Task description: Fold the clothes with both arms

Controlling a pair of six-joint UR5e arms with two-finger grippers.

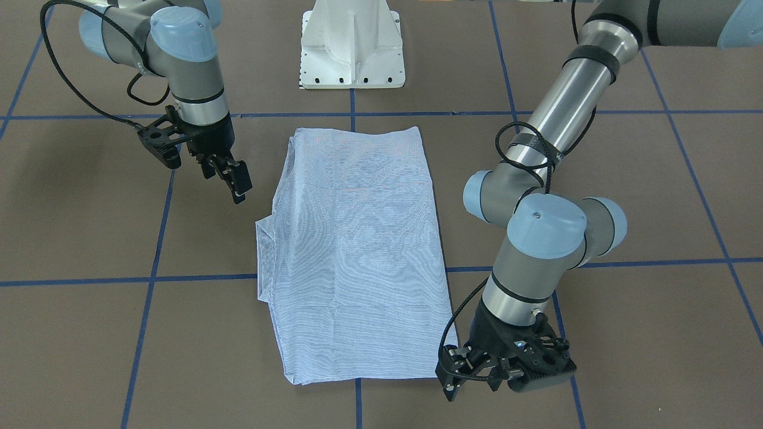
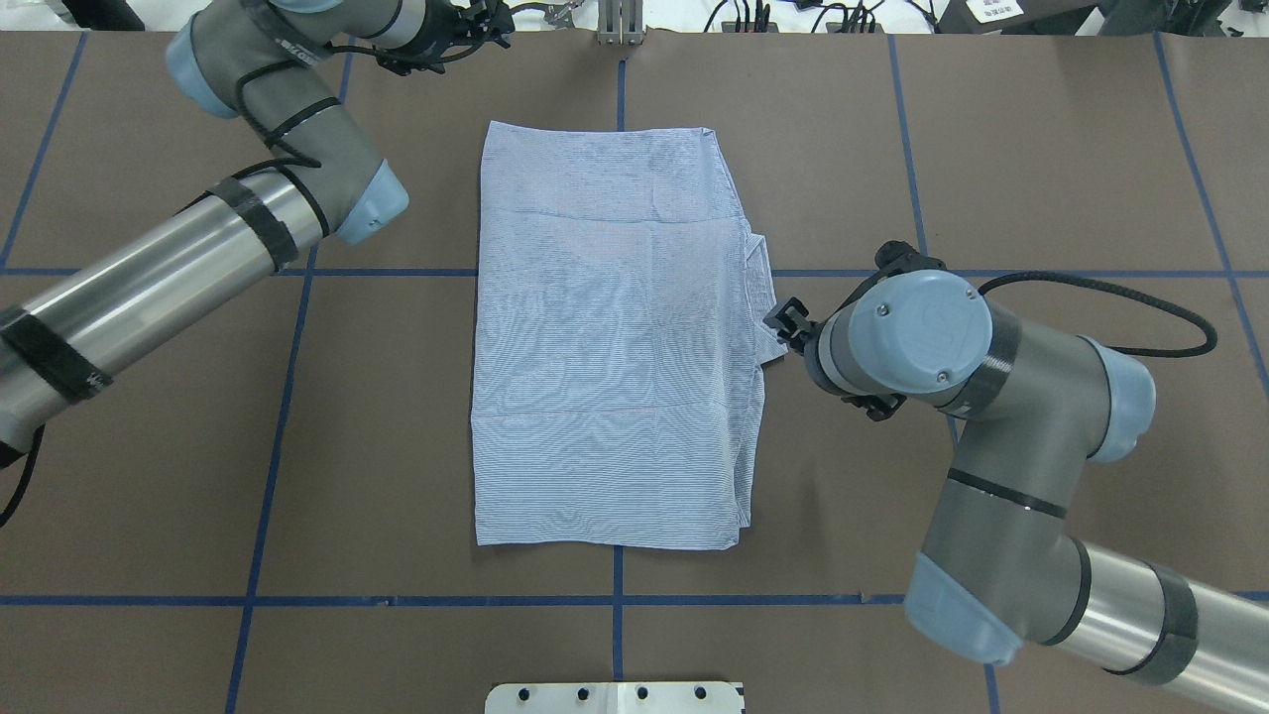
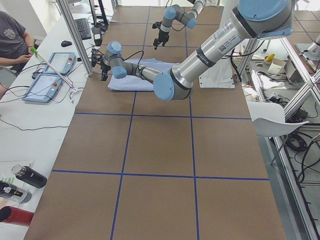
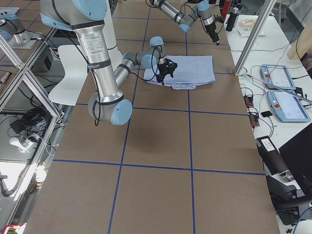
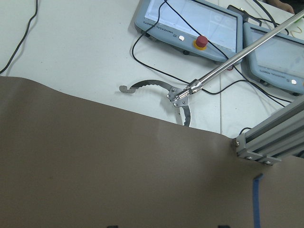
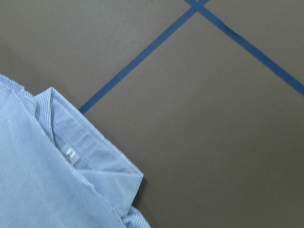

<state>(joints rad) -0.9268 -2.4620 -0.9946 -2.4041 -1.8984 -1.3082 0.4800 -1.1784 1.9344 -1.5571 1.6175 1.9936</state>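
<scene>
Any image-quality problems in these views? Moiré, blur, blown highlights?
Front-facing view: moiré swirls across the striped shirt. Overhead view: same moiré, and the strip beyond the far edge of the table is blown out. Right wrist view: soft focus, the collar and neck label slightly blurred. Left wrist view: sharp, the white desk bright but readable.

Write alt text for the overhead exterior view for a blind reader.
A light blue striped shirt lies folded into a long rectangle at the middle of a brown table gridded with blue tape. The right arm hovers beside its collar edge; the left arm reaches toward the table's far side.
</scene>
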